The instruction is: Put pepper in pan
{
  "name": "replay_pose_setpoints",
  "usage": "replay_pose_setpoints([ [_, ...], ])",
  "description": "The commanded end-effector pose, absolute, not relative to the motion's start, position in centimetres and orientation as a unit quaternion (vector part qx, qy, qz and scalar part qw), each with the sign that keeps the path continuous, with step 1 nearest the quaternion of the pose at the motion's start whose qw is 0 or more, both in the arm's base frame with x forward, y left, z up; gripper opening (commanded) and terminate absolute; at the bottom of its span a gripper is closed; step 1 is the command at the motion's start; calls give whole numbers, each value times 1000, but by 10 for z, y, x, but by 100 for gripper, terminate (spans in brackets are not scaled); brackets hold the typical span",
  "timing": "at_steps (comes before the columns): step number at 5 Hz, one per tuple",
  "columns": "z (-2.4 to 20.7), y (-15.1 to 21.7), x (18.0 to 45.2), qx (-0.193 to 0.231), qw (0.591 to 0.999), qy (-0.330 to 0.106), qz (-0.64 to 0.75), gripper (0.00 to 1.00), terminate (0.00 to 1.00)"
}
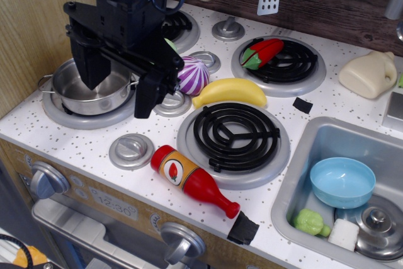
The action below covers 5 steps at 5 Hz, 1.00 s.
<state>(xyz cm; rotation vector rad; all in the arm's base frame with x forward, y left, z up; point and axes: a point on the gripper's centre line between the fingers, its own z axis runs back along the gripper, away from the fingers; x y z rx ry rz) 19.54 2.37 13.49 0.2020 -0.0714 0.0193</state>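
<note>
The gripper (119, 77) hangs wide open and empty over the pan (92, 87) at the left edge. The pepper (264, 51) lies well apart near the back edge. Reaching across might bump the onion (194, 75).

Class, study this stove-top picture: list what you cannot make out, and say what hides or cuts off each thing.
- pan: its upper part is hidden behind the gripper.
- gripper: both fingers visible, so it can be seen to be wide open.
- purple onion: left side covered by the gripper's finger.
- lidded pot in the sink: cut off by the bottom-right edge.
- pepper: fully visible on the back burner.
</note>
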Motion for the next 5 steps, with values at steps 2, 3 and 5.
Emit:
replay_pose_setpoints([
  [2,138,22,222,108,991,-77,-20,100,0],
  [3,146,16,257,118,987,-101,-39,100,0],
  [5,139,6,337,114,982,-146,-48,100,0],
])
